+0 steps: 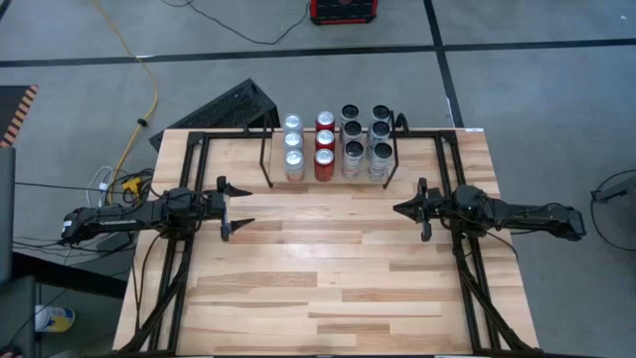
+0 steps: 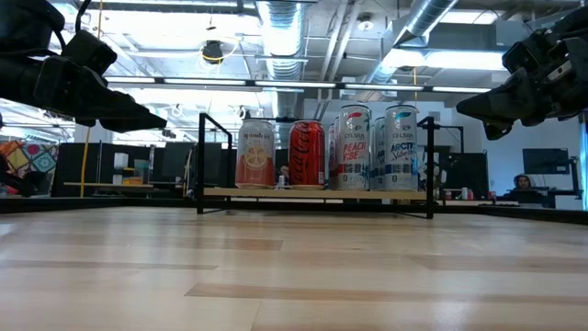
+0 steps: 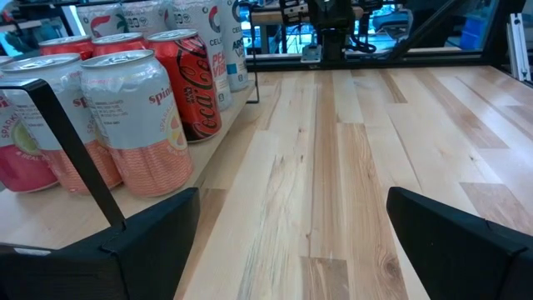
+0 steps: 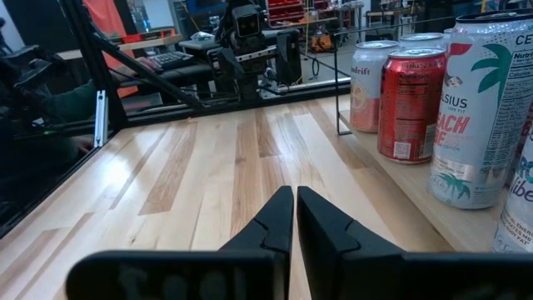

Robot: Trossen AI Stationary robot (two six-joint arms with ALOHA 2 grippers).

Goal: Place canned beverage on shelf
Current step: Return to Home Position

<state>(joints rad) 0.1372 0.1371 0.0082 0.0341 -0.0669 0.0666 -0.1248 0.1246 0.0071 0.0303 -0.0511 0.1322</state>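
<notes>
The shelf, a light wood board in thin black rod uprights, stands at the middle of the table's far edge. On it stand several cans in rows: pale orange-and-white ones, red ones and taller white ones, all upright on their bases. My left gripper hovers level over the table's left part, open, with nothing between its fingers. My right gripper hovers level over the right part, shut on nothing, its fingers together. Both stand nearer than the shelf.
Long black tubular rails run along the table's left and right sides under the arms. Bare wood stretches from the shelf to the near edge. A black crate sits on the floor behind the table. A person sits far off.
</notes>
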